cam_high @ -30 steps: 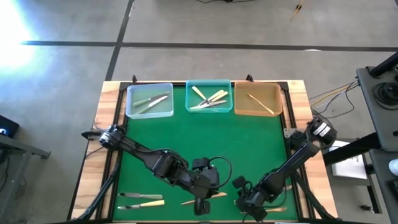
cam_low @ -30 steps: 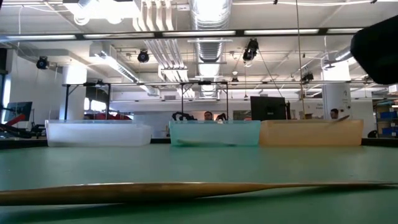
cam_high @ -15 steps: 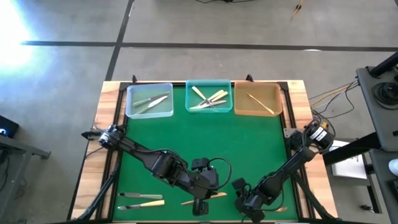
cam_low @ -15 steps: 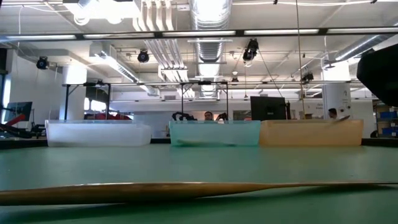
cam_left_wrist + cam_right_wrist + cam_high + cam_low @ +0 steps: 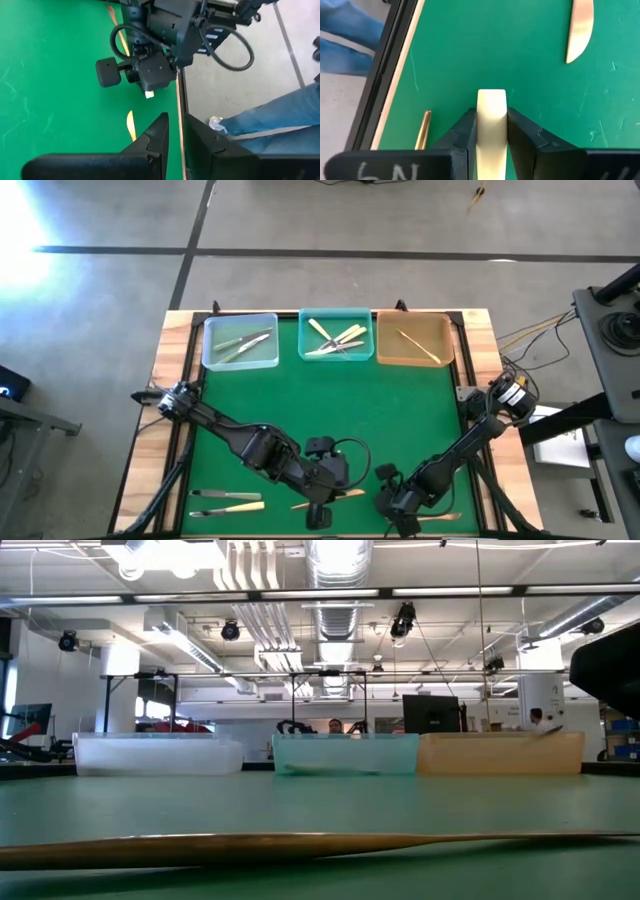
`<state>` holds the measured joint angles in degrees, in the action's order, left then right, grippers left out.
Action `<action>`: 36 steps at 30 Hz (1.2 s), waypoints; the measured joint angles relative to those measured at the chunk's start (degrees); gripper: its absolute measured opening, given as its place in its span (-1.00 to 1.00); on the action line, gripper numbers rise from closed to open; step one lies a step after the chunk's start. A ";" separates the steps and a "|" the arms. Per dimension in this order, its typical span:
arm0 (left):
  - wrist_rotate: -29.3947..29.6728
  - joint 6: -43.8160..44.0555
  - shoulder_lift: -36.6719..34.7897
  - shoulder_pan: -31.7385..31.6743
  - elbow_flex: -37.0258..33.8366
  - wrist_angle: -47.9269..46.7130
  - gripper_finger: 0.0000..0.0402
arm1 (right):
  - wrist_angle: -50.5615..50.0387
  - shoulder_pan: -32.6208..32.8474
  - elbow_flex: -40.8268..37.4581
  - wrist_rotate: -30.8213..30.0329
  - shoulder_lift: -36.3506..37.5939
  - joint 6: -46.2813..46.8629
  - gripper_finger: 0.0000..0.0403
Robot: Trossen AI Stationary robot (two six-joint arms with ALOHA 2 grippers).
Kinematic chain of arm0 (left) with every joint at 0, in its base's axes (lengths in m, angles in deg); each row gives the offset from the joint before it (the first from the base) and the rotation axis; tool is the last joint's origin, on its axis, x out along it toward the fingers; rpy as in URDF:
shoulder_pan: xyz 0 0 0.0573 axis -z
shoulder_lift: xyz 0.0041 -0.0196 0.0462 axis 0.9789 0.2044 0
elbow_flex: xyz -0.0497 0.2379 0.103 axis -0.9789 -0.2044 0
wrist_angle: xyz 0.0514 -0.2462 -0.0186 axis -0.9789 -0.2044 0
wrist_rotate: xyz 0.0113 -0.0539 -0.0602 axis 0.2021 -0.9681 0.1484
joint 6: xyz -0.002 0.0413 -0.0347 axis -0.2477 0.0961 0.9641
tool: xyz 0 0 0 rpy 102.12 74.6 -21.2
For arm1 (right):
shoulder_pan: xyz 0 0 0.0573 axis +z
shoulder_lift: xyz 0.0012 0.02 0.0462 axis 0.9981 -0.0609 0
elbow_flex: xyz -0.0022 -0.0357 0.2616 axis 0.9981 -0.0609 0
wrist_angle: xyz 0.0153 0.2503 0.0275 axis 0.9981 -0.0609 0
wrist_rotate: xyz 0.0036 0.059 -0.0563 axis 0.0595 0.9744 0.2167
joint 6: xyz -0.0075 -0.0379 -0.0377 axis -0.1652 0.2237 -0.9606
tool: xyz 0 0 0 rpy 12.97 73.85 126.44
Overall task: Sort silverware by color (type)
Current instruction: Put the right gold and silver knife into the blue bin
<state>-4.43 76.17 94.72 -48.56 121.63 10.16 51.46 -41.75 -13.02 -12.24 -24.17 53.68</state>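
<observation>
Since a second ago the right gripper (image 5: 392,502) has moved down a little to the table top, jaws now clamped on a cream utensil (image 5: 491,120) that stands between its fingers (image 5: 465,131). Just ahead of it lies a tan knife (image 5: 581,26); a brown handle (image 5: 422,131) lies beside it near the table rim. Close by, the left gripper (image 5: 175,137) holds nothing, jaws narrow, above the mat (image 5: 330,400) with a tan utensil (image 5: 328,499) just under it. More silverware rests in the three trays (image 5: 336,336) far across.
</observation>
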 joint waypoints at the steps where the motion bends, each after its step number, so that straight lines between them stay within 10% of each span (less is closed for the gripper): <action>1: 0.00 0.00 0.00 0.02 0.00 -0.53 -0.81 | 0.00 -0.01 0.00 0.06 0.00 0.89 -0.64; 36: 0.24 4.42 -2.72 4.16 0.13 -12.17 -0.81 | -5.16 -11.25 -0.20 -8.59 19.66 -3.59 -0.64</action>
<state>-4.19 80.59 92.01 -44.40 121.76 -2.00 46.29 -53.00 -13.22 -20.83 -4.51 50.09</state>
